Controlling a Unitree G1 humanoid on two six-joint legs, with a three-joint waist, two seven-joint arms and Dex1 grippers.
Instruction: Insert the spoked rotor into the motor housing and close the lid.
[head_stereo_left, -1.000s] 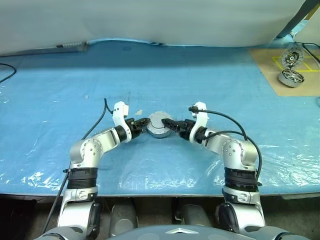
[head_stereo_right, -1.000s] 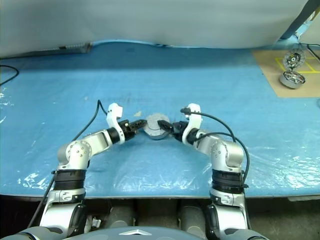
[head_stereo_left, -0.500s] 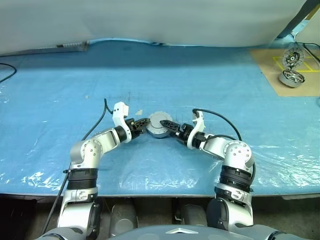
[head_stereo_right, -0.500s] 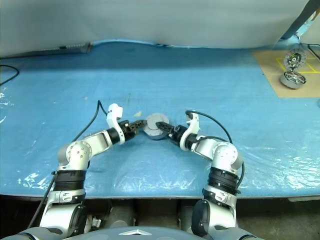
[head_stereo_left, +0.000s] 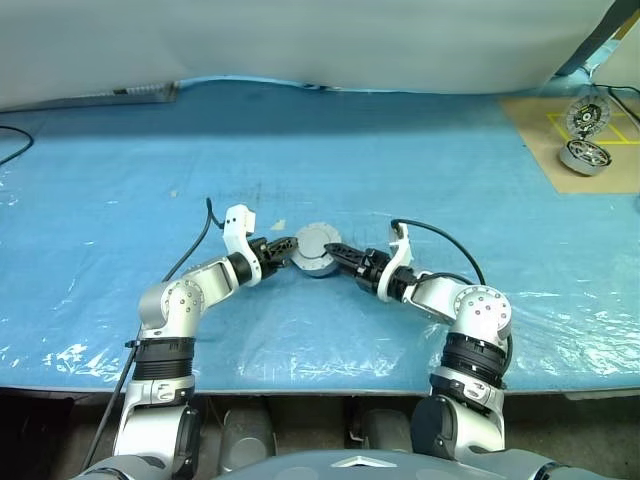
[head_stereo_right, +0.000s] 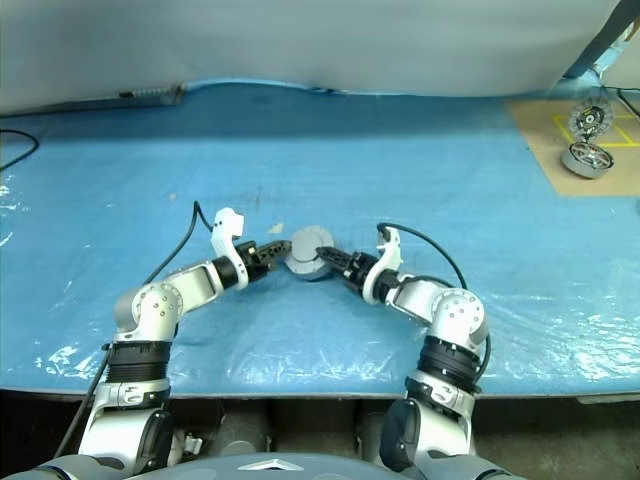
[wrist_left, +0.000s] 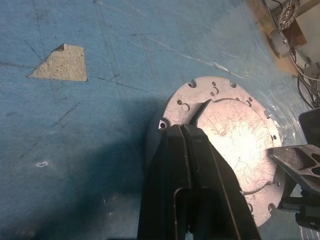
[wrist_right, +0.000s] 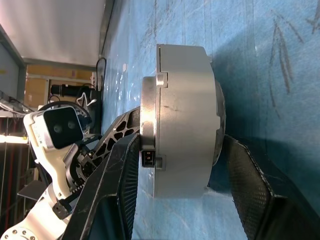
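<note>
Closed motor housing (head_stereo_left: 318, 262) at mid-table on the blue sheet (head_stereo_left: 420, 170), flanked by both grippers.

The lid (wrist_left: 235, 145) lies flat on the housing; the spoked rotor is presumably inside, though hidden. The left gripper (head_stereo_left: 289, 245), fingers pressed together and holding nothing, rests its tips on the lid's edge. The right gripper (head_stereo_left: 338, 252) straddles the housing top to bottom, jaws partly open; contact appears likely but unclear. To finish well, squeeze evenly so the lid seats flush, steadying against sliding.
</note>
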